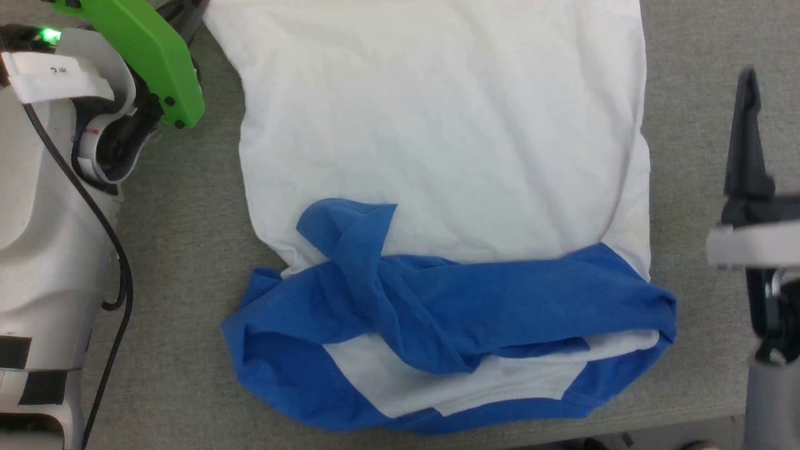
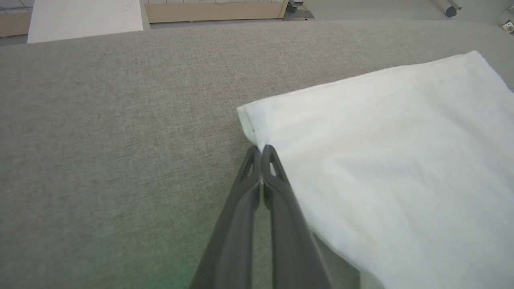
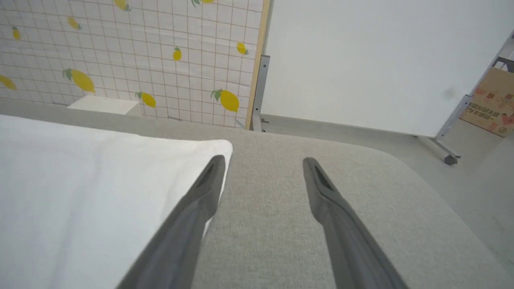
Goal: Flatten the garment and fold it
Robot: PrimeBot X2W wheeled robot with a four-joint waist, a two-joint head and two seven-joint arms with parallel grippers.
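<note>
Pinches a hem corner of the garment (image 2: 401,168) in the closed left gripper (image 2: 262,149) — cloth off rightward. Holds the right gripper (image 3: 264,159) wide open, empty, at the other corner.

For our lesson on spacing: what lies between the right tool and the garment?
Bare grey tabletop separates the right tool from the garment, as the head view shows.

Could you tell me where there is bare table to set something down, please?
The widest bare table lies left of the garment, around the left gripper pinching its corner. A narrower strip runs past its right edge, by the open right gripper. The bunched blue sleeves crowd the near edge.
</note>
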